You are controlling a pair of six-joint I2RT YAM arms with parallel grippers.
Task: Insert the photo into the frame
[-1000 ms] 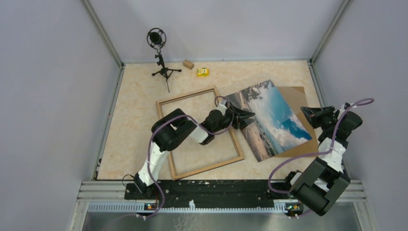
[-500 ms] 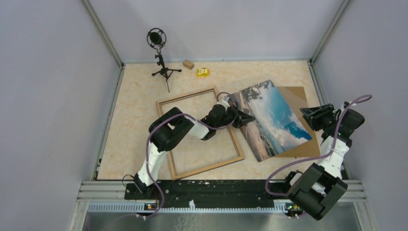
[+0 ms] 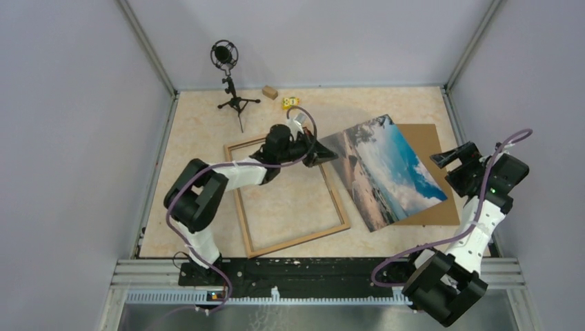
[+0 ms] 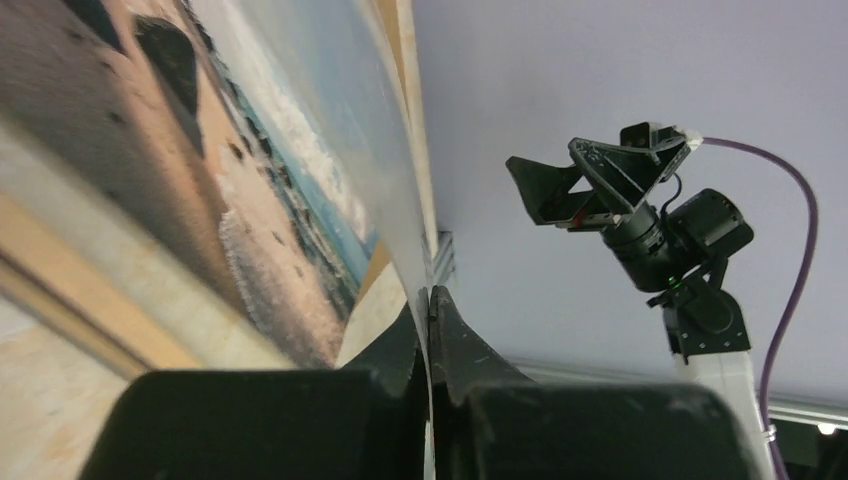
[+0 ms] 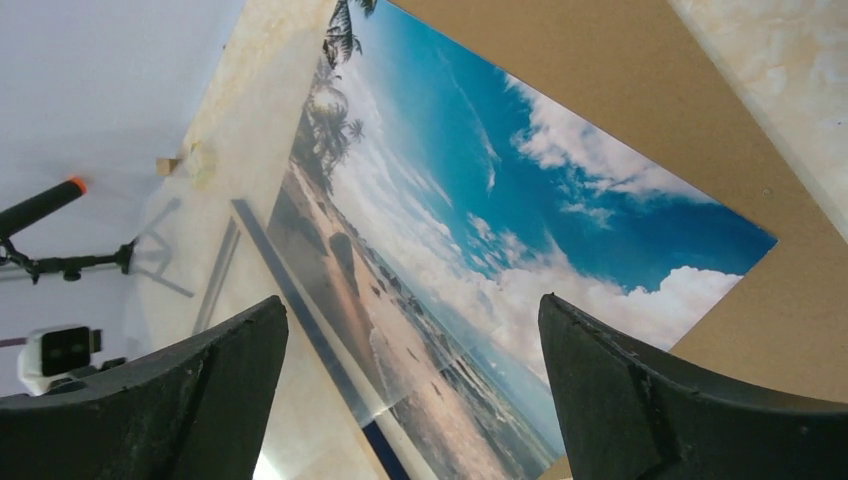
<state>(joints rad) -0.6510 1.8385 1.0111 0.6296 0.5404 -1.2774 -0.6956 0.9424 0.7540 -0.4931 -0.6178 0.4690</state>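
Photo (image 3: pixel 386 165): mostly on the brown backing board (image 3: pixel 434 210), left edge lying flat beside frame's right rail
Left gripper (image 3: pixel 323 156): pinching a thin clear sheet
Frame (image 3: pixel 296 238): flat, only bare tabletop (image 3: pixel 200 138) inside its opening
Right gripper (image 3: pixel 452 158): spread wide, holding nothing, above board's right side

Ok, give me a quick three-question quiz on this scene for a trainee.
1. True or false: the right gripper is shut on the photo.
2. What shows under the photo's edge nearest the right gripper? A) board B) frame C) tripod
3. Fill in: the left gripper is shut on the ___.

Key: 1 false, it is open and clear of the photo; 2 A; 3 clear sheet.
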